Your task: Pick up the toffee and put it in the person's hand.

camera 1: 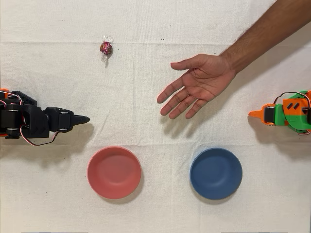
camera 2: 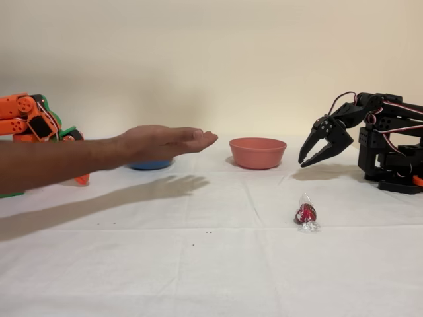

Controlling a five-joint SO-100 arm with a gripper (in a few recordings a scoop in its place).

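Note:
The toffee (camera 1: 106,48) (camera 2: 305,213), a small dark red sweet in clear crinkly wrapper, lies on the white cloth, nothing touching it. A person's open hand (camera 1: 197,83) (camera 2: 165,141) hovers palm up over the table's middle, its forearm entering from the upper right in the overhead view. My black gripper (camera 1: 83,119) (camera 2: 305,159) hangs at the left edge in the overhead view, well below the toffee in the picture. In the fixed view its jaws stand slightly apart, pointing down, with nothing between them.
A pink bowl (camera 1: 114,172) (camera 2: 257,152) and a blue bowl (camera 1: 215,173) (camera 2: 149,164) sit on the cloth. In the fixed view the hand partly covers the blue bowl. The orange arm (camera 1: 286,112) (camera 2: 33,122) stands idle on the far side.

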